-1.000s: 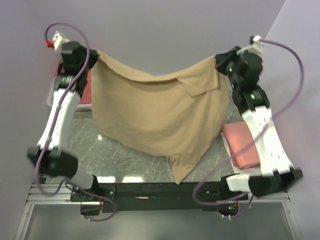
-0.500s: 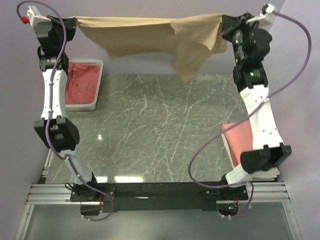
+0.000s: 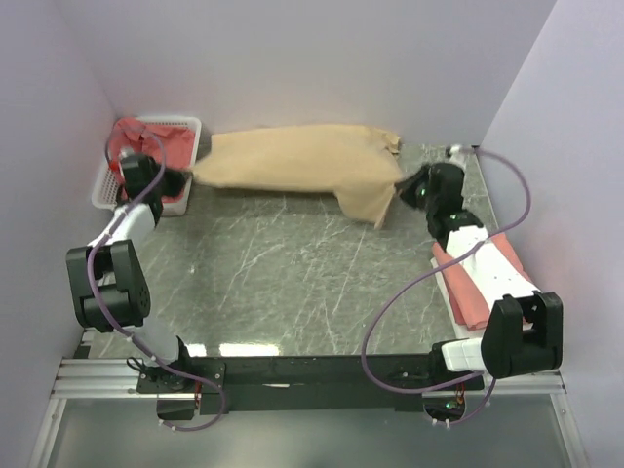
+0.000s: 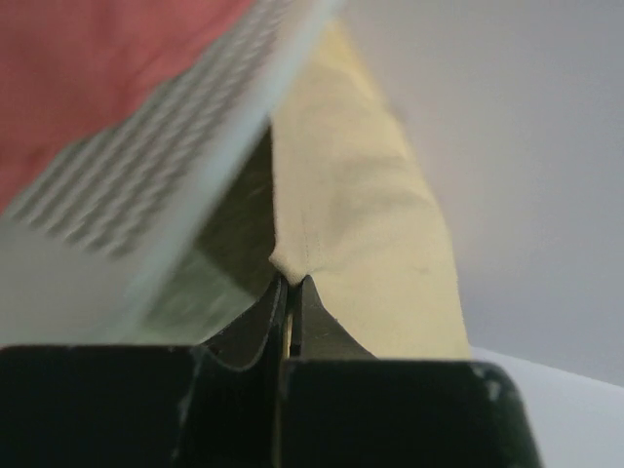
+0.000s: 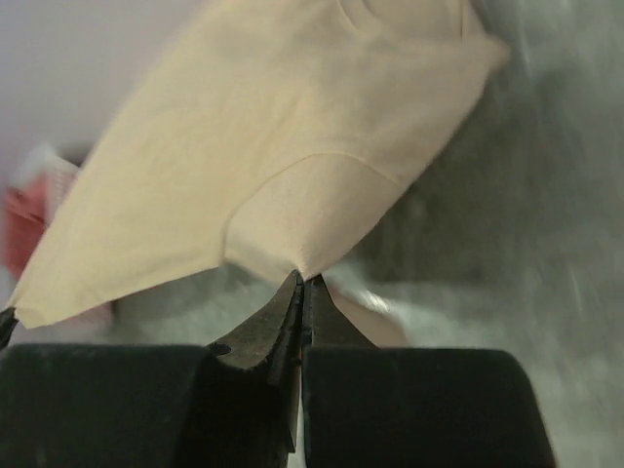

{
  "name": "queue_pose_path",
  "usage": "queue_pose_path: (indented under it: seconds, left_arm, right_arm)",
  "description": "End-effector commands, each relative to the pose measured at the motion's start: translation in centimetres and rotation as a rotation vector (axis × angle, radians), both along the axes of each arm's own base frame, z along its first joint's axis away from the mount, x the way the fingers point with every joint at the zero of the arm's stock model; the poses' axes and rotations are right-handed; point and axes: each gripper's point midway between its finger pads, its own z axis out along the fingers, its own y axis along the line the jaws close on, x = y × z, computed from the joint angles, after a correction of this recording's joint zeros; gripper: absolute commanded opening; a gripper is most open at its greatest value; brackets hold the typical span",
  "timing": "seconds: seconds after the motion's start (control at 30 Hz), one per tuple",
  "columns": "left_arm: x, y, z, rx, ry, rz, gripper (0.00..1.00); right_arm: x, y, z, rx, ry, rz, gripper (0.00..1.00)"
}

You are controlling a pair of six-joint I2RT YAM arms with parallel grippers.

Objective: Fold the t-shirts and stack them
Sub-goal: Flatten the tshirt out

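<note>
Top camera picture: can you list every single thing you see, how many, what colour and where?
tan t-shirt: one, tan, stretched along the far edge of the table between both hands
basket: one, white, far left corner
red clothes: red, inside the basket; number cannot be told
folded shirt pile: salmon pink, right edge of the table, partly under the right arm; number cannot be told
table: one, grey-green marble
left arm, right arm: white and black, bases at the near edge
left hand: black, shut on the t-shirt's left end beside the basket
right hand: black, shut on the t-shirt's right end
</note>
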Motion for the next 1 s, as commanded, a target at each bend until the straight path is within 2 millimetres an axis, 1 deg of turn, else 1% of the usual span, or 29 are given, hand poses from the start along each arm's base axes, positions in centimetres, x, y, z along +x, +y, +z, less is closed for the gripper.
queue_pose_path:
  seconds: [0.0,0.03,0.07,0.13,0.17,0.23,0.27,0.33,0.37,0.4,0.43,0.5,0.57,0.73,0.77,0.8,0.83,0.93,0.97]
  left_arm:
    - [-2.4,-0.7,-0.5,-0.029,-0.021,-0.010,0.01]
    - [-3.1,-0.8,-1.9,-0.039,0.016,-0.007,0.01]
    - [-4.2,-1.0,-4.1,-0.055,0.069,0.000,0.01]
    - [-5.4,-1.1,-6.1,-0.064,0.115,0.012,0.01]
    - [-6.4,-1.2,-7.5,-0.071,0.155,0.020,0.01]
    - [-7.5,-0.9,-8.7,-0.064,0.197,0.046,0.01]
    - [-8.7,-1.0,-9.6,-0.063,0.240,0.056,0.01]
    - [-9.6,-0.5,-10.0,-0.043,0.267,0.085,0.01]
    - [-10.2,-0.4,-10.0,-0.031,0.280,0.089,0.01]
    - [-11.1,-0.4,-10.5,-0.029,0.319,0.096,0.01]
    - [-11.4,0.0,-10.6,-0.014,0.333,0.115,0.01]
    - [-12.7,0.2,-10.8,0.012,0.376,0.122,0.01]
    - [-13.6,0.4,-10.7,0.033,0.389,0.131,0.01]
    - [-16.4,0.1,-12.0,0.043,0.433,0.133,0.01]
    - [-16.8,-0.1,-12.2,0.045,0.440,0.127,0.01]
    - [-17.3,0.0,-12.5,0.046,0.456,0.131,0.01]
    - [-17.5,-0.1,-12.6,0.048,0.456,0.128,0.01]
    - [-19.1,-0.4,-13.7,0.048,0.481,0.126,0.01]
    - [-19.3,-0.4,-13.8,0.049,0.481,0.125,0.01]
  right_arm:
    - [-2.4,-0.1,-4.4,0.059,0.127,-0.005,0.00]
    - [-3.1,-0.1,-6.8,0.053,0.199,-0.005,0.00]
    - [-4.1,0.0,-9.0,0.053,0.258,0.005,0.00]
    - [-5.2,0.2,-11.8,0.051,0.338,0.024,0.00]
    - [-6.2,0.2,-13.6,0.050,0.390,0.028,0.00]
    - [-7.5,0.2,-15.7,0.048,0.449,0.035,0.00]
    - [-8.5,0.1,-17.0,0.047,0.484,0.034,0.00]
    - [-9.7,-0.2,-18.4,0.052,0.520,0.033,0.00]
    - [-10.1,-0.3,-18.6,0.051,0.529,0.035,0.00]
    - [-10.4,-0.6,-18.7,0.051,0.536,0.030,0.00]
    - [-11.0,-0.7,-18.7,0.050,0.546,0.028,0.00]
    - [-11.6,-0.9,-18.4,0.042,0.542,0.031,0.00]
    - [-12.6,-1.1,-18.1,0.033,0.537,0.033,0.00]
    - [-15.0,-1.7,-17.8,0.018,0.534,0.017,0.00]
    - [-15.4,-1.7,-17.6,0.018,0.532,0.017,0.00]
    - [-15.6,-1.7,-17.1,0.023,0.510,0.019,0.00]
    - [-16.2,-1.6,-17.3,0.026,0.519,0.022,0.00]
    - [-17.4,-1.4,-16.6,0.050,0.504,0.030,0.00]
    - [-17.7,-1.5,-16.5,0.051,0.503,0.020,0.00]
